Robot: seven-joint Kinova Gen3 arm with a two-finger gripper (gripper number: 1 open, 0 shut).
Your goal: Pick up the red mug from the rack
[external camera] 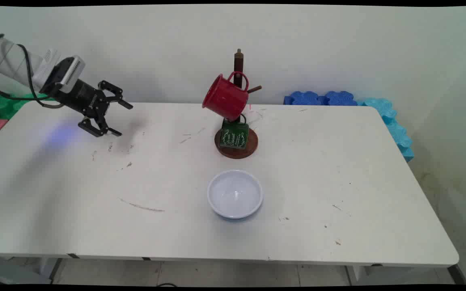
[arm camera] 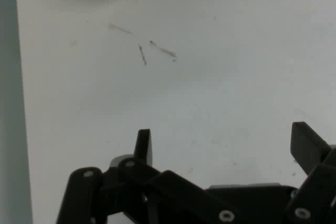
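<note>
The gripper [external camera: 120,119] hangs above the table's [external camera: 338,169] far left part, tilted to point across the surface toward the right. Its two fingers [arm camera: 143,145] stand wide apart with only bare tabletop between them; it holds nothing and touches nothing. Well to its right, near the far edge, a wooden mug stand [external camera: 237,147] rests on a round brown base. A red mug [external camera: 225,97] hangs tilted from an upper peg by its handle; a green mug [external camera: 234,135] with white lettering hangs below it, just over the base. A white bowl [external camera: 235,194] sits upright nearer the front edge, apart from the stand. Blue foam blocks [external camera: 322,98] lie against the wall behind the table's right corner
</note>
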